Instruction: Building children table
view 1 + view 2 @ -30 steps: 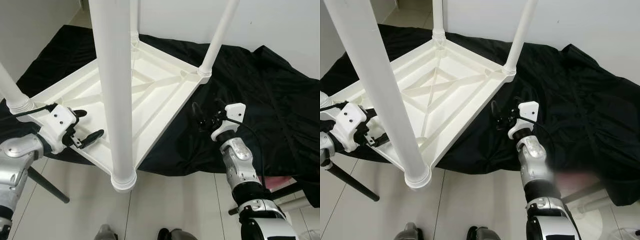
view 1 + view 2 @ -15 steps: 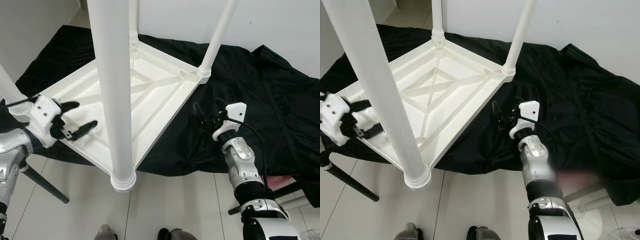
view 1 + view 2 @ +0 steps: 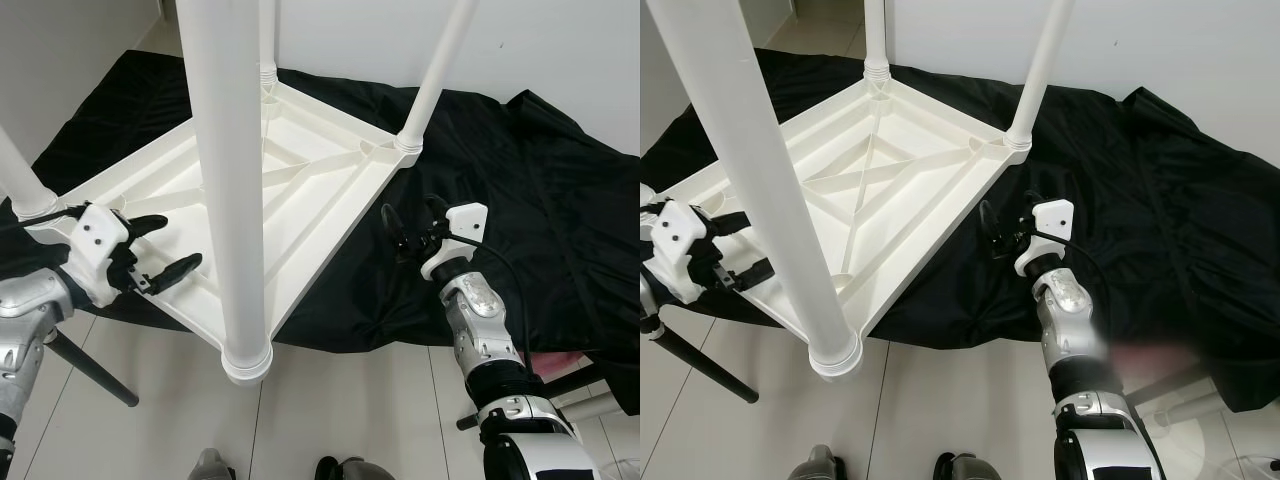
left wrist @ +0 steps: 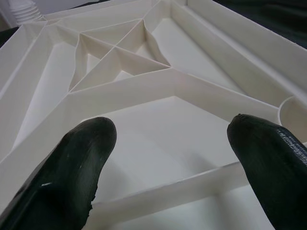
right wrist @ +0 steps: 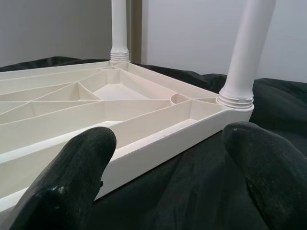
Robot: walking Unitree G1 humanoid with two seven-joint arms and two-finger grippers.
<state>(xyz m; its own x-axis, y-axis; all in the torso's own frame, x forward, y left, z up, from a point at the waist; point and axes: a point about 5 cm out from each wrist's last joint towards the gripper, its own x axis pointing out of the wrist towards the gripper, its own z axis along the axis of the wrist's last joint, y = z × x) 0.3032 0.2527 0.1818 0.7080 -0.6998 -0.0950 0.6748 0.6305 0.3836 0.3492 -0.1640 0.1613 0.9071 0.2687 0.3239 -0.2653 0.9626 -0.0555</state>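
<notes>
A white plastic children's table [image 3: 300,190] lies upside down on a black cloth [image 3: 540,200], its ribbed underside facing up. Three legs stand screwed in: a thick near one [image 3: 232,180], one at the right corner [image 3: 435,70] and one at the far corner [image 3: 268,40]. A fourth leg [image 3: 20,180] rises at the left corner. My left gripper [image 3: 165,245] hovers open over the table's near-left rim, with ribs [image 4: 168,86] between its fingertips [image 4: 86,158]. My right gripper [image 3: 410,222] is open above the cloth, just right of the table's edge [image 5: 158,139].
The cloth covers a work table up to a white wall [image 3: 560,50]. Pale floor tiles [image 3: 350,400] run along the near side. A thin black strut [image 3: 90,368] slants across the tiles at lower left. Something pink [image 3: 560,360] peeks from under the cloth at right.
My left gripper drew away to the left from the table rim, then came back toward it, staying open. The right gripper has hardly shifted.
</notes>
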